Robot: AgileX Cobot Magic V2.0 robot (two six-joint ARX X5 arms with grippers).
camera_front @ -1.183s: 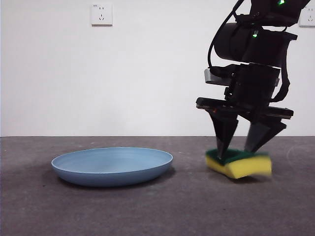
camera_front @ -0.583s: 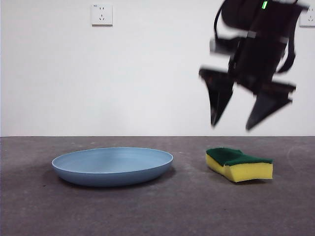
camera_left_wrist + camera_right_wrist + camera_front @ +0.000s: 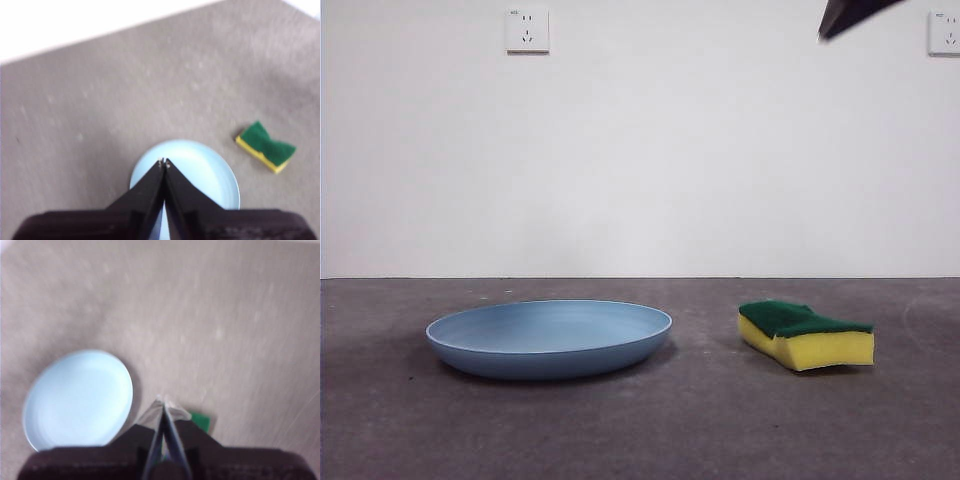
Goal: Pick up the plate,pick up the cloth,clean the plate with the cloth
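The light blue plate (image 3: pixel 550 335) lies flat on the grey table, left of centre. The cloth, a yellow sponge with a green top (image 3: pixel 805 335), lies on the table to its right, apart from it. My right gripper (image 3: pixel 163 407) is shut and empty, high above the sponge (image 3: pixel 202 421), with the plate (image 3: pixel 77 395) off to one side. In the front view only its black fingertip (image 3: pixel 845 15) shows at the top right. My left gripper (image 3: pixel 164 162) is shut and empty, high above the plate (image 3: pixel 210 170). The sponge (image 3: pixel 266 147) shows beside the plate there.
The grey table (image 3: pixel 720 420) meets a white wall behind. Two wall sockets (image 3: pixel 527 30) sit high on that wall.
The gripper that stood on the sponge let go of it and rose almost out of the front view. The sponge settled flat on the table. The plate has not moved.
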